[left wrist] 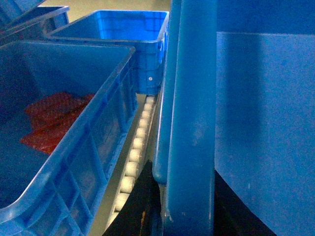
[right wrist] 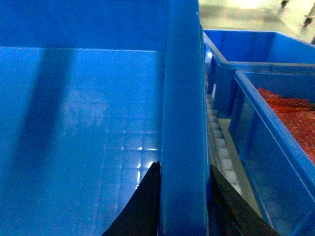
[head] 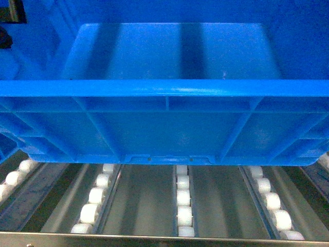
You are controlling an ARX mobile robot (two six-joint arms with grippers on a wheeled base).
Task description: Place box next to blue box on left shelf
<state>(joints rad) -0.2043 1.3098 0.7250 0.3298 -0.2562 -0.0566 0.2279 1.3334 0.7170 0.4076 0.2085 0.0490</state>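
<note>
Blue box (head: 169, 56) | rims pinched by left tool (left wrist: 152, 206), right tool (right wrist: 183, 206)

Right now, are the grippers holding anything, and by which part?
Yes: the box. The left gripper clamps its left side rim, and the right gripper clamps its right side rim.

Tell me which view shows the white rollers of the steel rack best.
Head view: several parallel tracks of small white plastic rollers run under the large bright-blue plastic crate. Left wrist view shows one roller track in the gap beside a neighbouring crate; right wrist view shows only a short strip.
</note>
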